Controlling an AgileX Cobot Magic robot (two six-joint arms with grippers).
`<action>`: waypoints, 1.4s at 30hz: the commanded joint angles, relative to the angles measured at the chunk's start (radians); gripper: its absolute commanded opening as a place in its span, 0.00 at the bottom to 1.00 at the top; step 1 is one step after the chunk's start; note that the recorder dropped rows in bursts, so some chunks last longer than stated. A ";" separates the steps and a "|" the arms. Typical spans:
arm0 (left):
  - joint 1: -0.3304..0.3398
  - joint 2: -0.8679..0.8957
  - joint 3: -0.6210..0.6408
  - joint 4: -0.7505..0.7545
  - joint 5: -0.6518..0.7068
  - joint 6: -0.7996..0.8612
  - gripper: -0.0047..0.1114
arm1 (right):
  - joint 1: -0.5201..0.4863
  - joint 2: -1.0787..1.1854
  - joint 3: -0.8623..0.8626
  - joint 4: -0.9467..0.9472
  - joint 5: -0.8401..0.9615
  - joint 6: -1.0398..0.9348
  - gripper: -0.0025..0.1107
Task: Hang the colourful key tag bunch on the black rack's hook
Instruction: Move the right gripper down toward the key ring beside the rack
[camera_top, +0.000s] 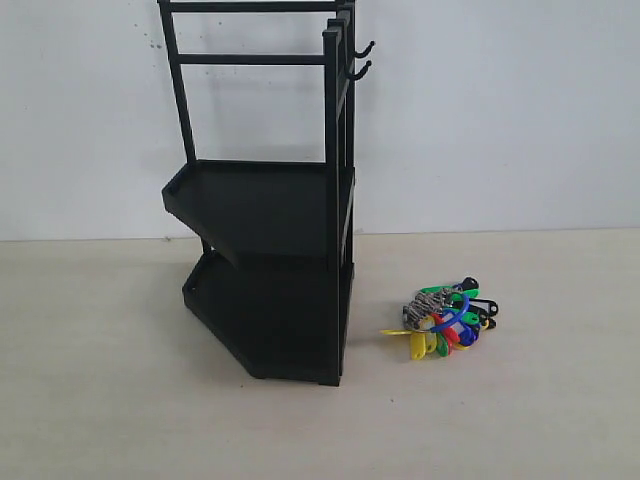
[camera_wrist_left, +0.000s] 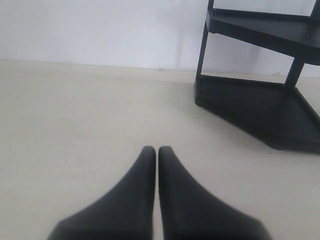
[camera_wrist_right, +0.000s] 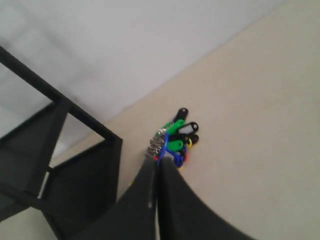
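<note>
Yellow, green, red and blue tags of the colourful key tag bunch (camera_top: 445, 318) lie heaped on the pale counter (camera_top: 120, 400), just right of the black rack (camera_top: 270, 250) foot in my exterior view, the hook (camera_top: 362, 70) well above on the post. Left tool (camera_wrist_left: 157, 150): fingers pressed together on nothing, over the counter near the rack's base. Right tool (camera_wrist_right: 156, 162): fingers together, tips well above the counter, not touching the bunch.

The rack (camera_top: 260, 210) is black, the key tag bunch (camera_top: 447, 318) yellow, green, red, blue
</note>
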 joint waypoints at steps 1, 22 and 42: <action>-0.001 -0.002 -0.001 0.005 -0.004 0.003 0.08 | -0.002 0.248 -0.159 0.019 0.081 0.009 0.02; -0.001 -0.002 -0.001 0.005 -0.004 0.003 0.08 | 0.107 0.998 -0.681 0.312 0.403 -0.203 0.39; -0.001 -0.002 -0.001 0.005 -0.004 0.003 0.08 | 0.107 1.257 -0.859 0.372 0.305 -0.203 0.49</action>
